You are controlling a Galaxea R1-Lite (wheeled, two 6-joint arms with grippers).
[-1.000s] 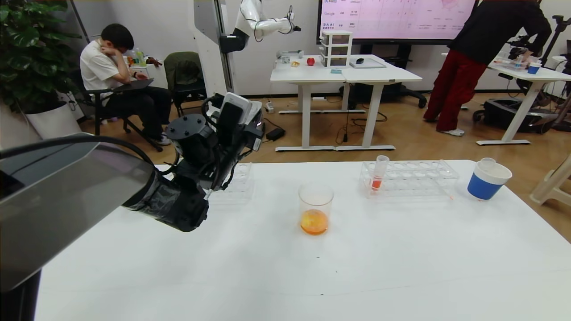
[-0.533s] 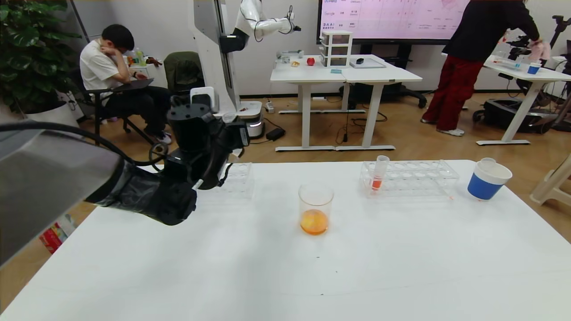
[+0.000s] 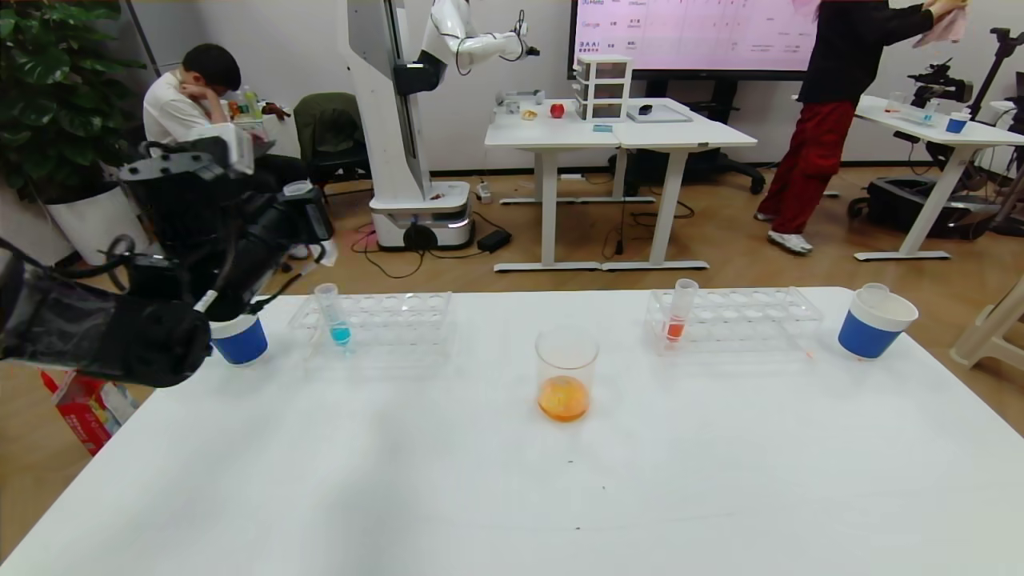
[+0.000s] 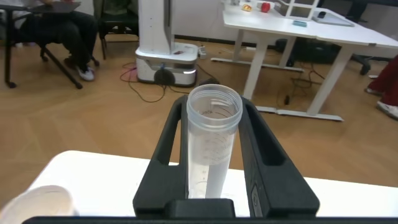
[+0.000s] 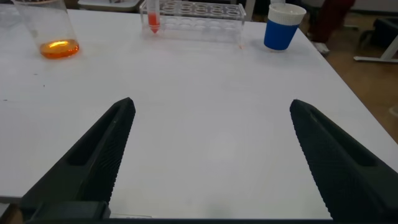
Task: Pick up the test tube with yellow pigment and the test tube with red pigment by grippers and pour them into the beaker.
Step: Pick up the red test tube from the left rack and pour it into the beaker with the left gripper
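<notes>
Left gripper, at the upper left of the head view, is clamped on an emptied clear test tube, upright between its fingers above the blue cup. Your right gripper hangs wide open, holding nothing. Orange liquid sits in the beaker at centre. Expect the tube to be light, slick and easily cracked; grip it mid-body, gently.
</notes>
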